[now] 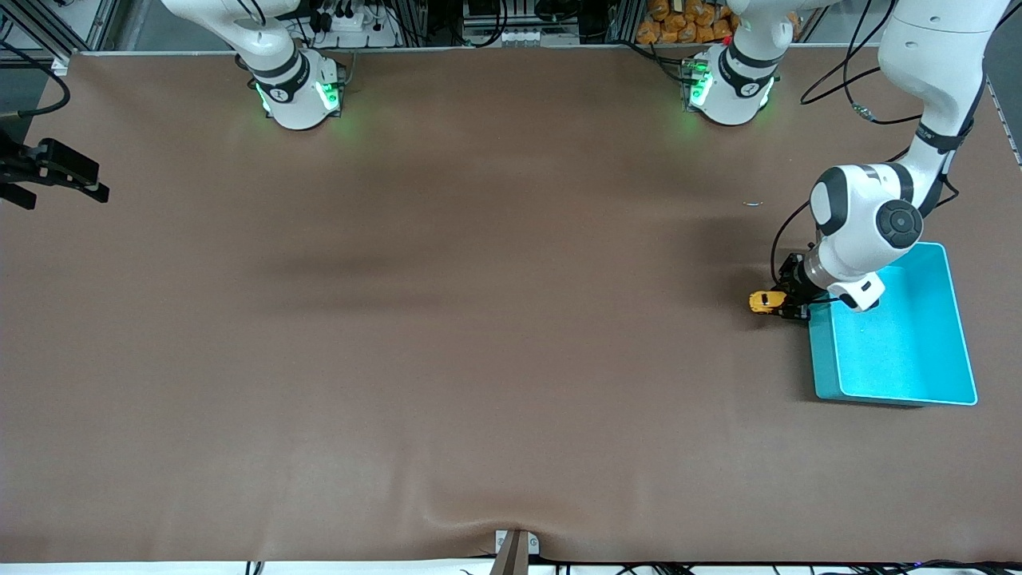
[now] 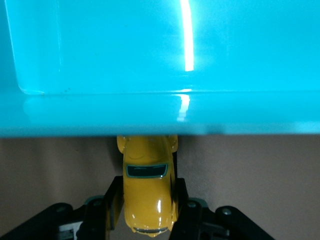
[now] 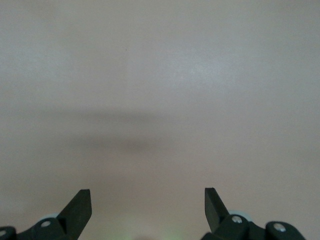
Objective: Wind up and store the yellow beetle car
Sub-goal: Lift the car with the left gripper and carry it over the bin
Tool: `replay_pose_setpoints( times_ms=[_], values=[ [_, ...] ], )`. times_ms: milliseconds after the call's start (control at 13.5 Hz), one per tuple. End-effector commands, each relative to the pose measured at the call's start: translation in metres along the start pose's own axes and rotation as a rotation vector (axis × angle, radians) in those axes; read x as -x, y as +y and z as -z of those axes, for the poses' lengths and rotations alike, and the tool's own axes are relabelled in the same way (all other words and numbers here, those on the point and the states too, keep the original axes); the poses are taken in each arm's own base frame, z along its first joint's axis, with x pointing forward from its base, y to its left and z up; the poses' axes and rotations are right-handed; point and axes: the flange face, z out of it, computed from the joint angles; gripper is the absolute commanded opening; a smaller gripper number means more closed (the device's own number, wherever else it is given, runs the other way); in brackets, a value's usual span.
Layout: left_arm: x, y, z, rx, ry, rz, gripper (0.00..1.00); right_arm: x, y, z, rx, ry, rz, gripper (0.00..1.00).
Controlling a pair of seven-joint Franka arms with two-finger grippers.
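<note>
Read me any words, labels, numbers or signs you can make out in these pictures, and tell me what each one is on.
None can be read.
Yellow car, held in the left gripper beside the teal bin: no lettering shows.
Teal bin: plain, no label.
Round marks on the two arm bases: too small to read.
Right gripper, open over bare table: no text.

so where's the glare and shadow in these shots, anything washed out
Left wrist view: a bright white streak of glare runs down the teal bin, and small highlights sit on the yellow beetle car held in the left gripper. Front view: soft dark shadow bands cross the table. Right wrist view: pale, hazy tabletop with one faint shadow above the open right gripper.
</note>
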Motion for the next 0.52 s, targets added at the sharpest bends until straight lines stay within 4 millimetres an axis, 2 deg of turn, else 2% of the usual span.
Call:
replay_pose_setpoints(
  times_ms=[0,222,443],
  values=[
    [0.026,0.011,0.027,0.044,0.006,-0.018,0.00,0.007,0.001,0.008,0.016,0.000,0.000,1.00],
    [0.038,0.041,0.070,0.017,0.009,-0.061,0.00,0.007,0.002,0.009,0.017,0.000,-0.002,1.00],
    [0.036,0.070,0.112,-0.013,0.043,-0.137,0.00,0.007,0.002,0.009,0.017,0.000,-0.002,1.00]
  ],
)
